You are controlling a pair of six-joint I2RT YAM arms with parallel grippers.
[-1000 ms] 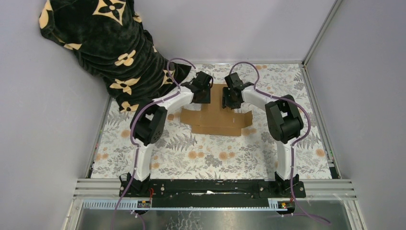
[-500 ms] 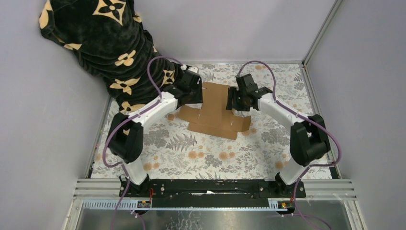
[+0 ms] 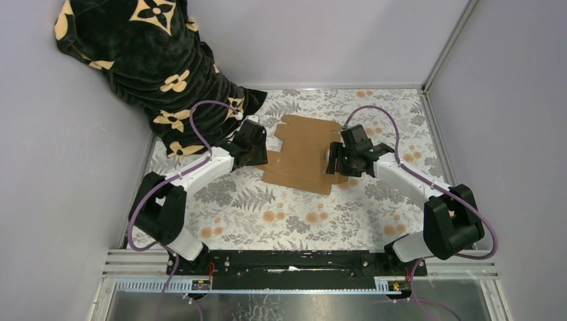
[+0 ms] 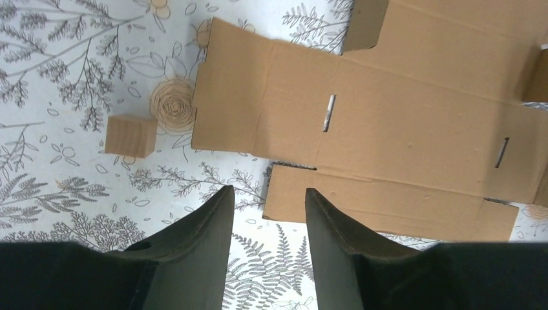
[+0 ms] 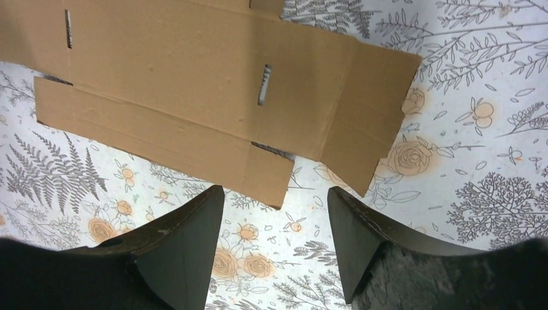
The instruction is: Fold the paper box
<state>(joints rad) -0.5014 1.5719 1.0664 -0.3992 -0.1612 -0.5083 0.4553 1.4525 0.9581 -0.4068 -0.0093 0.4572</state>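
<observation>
Currently my 2 grippers are both released, jaws apart, grasping nothing. The paper box (image 4: 400, 129) lies flat and unfolded on the floral table (image 4: 64, 64), just ahead of my left gripper (image 4: 268, 194) and my right gripper (image 5: 274, 194). A small tan cube (image 4: 131, 136) sits ahead-left of my left gripper, near the sheet but not touching it.

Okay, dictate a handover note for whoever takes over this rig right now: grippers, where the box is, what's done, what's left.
Left gripper: open, holding nothing, at the sheet's left edge.
Right gripper: open, holding nothing, at the sheet's right edge.
Paper box: an unfolded cardboard sheet lying on the floral table, between the two grippers. A small brown square piece lies apart from its left flap.
Done: no panels folded or tabs locked, as far as these views show.
Left: all the folding, namely raise the walls, tuck the tabs into the slots, close the box.
</observation>
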